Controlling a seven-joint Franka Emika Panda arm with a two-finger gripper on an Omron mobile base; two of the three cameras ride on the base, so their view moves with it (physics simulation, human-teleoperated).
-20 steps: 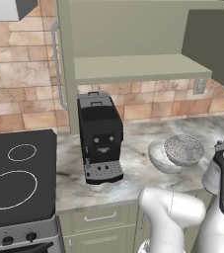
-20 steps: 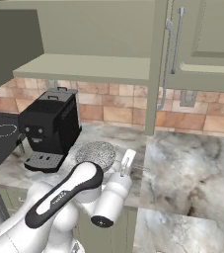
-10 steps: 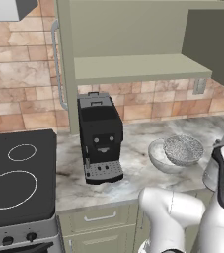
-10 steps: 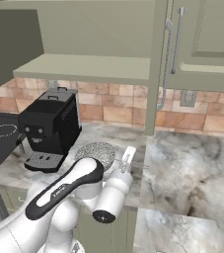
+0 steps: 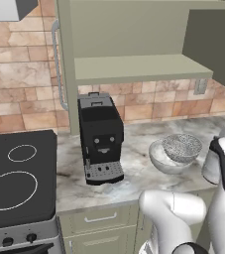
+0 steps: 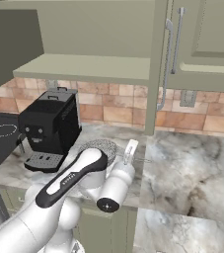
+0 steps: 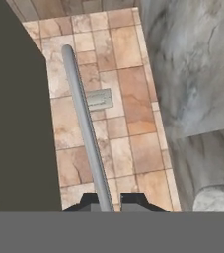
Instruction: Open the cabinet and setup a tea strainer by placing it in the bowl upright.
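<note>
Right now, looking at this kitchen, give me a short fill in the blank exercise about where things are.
1. The tea strainer is held above the ____.
2. The bowl rests on the counter beside the black ____ machine.
3. The cabinet doors stand ____, showing a plain shelf.

Missing words: bowl; coffee; open

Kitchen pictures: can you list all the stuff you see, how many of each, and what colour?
cabinet: one, sage green, open, on the wall above the counter
coffee machine: one, black, on the counter under the shelf
bowl: one, whitish-grey, on the counter right of the coffee machine
tea strainer: one, grey mesh, held above the bowl
stove: one, black top, left of the counter
wall outlet: one, grey, on the brick wall
counter: one, marbled grey
robot arm: one, white and dark
gripper: one, white, shut, beside the bowl
</note>
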